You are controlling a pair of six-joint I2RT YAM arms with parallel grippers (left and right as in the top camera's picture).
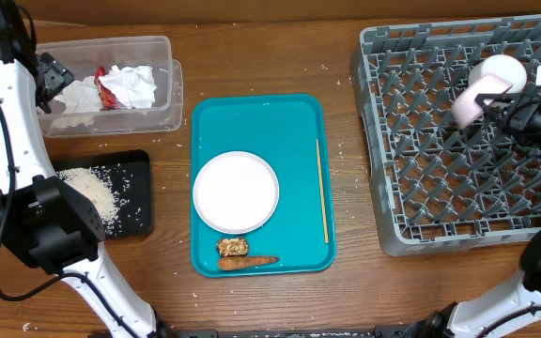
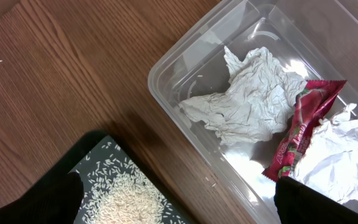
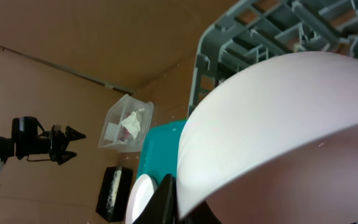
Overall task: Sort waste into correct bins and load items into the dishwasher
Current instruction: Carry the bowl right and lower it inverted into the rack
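Note:
My right gripper is shut on a pale pink bowl, held tilted over the grey dishwasher rack; the bowl fills the right wrist view. My left gripper is open and empty above the left end of the clear plastic bin; its fingertips frame the bin wall. The bin holds crumpled white paper and a red wrapper. On the teal tray lie a white plate, a chopstick, a brown food scrap and a carrot piece.
A black tray with spilled rice sits at the left front, below the clear bin. Rice grains are scattered on the wooden table. The rack takes up the right side.

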